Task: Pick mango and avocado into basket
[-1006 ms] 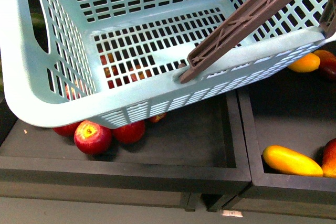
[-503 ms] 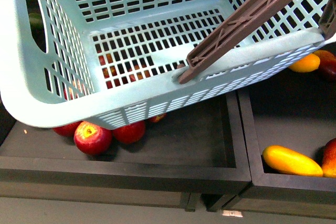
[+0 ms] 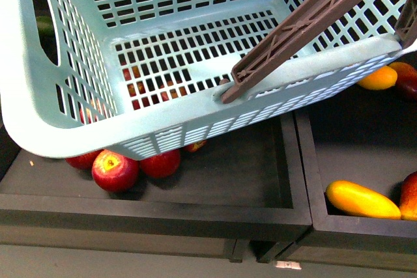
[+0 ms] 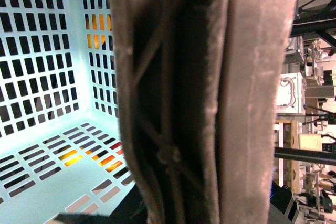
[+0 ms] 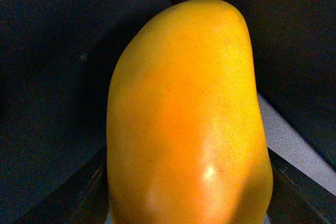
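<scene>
Basket (image 3: 39,96) hangs tilted over the left tray (image 3: 247,167), its near wall above red apples (image 3: 115,170) towards the tray's near-left corner. Its brown handle (image 4: 178,103) fills the left wrist view; the left fingers show at the bottom, holding the handle from either side. Mango (image 5: 186,119) sits in the right gripper (image 5: 189,208), whose dark fingers (image 5: 89,198) close against its sides. A second yellow mango (image 3: 362,200) lies in the near-left corner of the right tray (image 3: 365,135).

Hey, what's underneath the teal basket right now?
Red apples lie in the black tray under the basket; more red shows through its base slots. How many there are is hidden by the lattice.
</scene>
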Action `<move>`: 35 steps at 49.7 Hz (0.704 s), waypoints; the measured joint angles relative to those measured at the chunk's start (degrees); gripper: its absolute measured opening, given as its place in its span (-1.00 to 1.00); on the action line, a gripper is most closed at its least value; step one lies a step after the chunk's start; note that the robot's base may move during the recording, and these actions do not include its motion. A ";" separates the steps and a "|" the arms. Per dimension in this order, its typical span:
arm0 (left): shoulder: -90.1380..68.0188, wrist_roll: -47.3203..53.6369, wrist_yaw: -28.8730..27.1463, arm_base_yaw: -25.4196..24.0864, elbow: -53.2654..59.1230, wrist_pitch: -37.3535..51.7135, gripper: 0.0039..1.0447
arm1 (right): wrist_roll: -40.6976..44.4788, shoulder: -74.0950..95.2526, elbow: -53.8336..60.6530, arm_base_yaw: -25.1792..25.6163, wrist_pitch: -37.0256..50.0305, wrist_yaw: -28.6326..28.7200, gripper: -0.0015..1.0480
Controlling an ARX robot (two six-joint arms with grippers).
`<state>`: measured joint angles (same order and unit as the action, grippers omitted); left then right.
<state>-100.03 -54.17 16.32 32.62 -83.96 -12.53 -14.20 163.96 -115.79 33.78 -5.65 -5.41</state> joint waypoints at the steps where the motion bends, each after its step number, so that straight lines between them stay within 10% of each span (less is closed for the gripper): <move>1: 0.00 0.00 0.00 0.00 0.00 0.00 -0.72 | 0.00 0.00 0.00 0.00 0.00 0.02 0.30; 35: 0.00 0.00 0.02 0.00 0.00 0.00 -0.72 | 3.17 -21.75 30.10 -1.42 19.32 10.99 0.24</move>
<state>-100.03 -54.17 16.34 32.62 -83.96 -12.53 -11.03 142.21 -85.69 32.36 13.67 5.58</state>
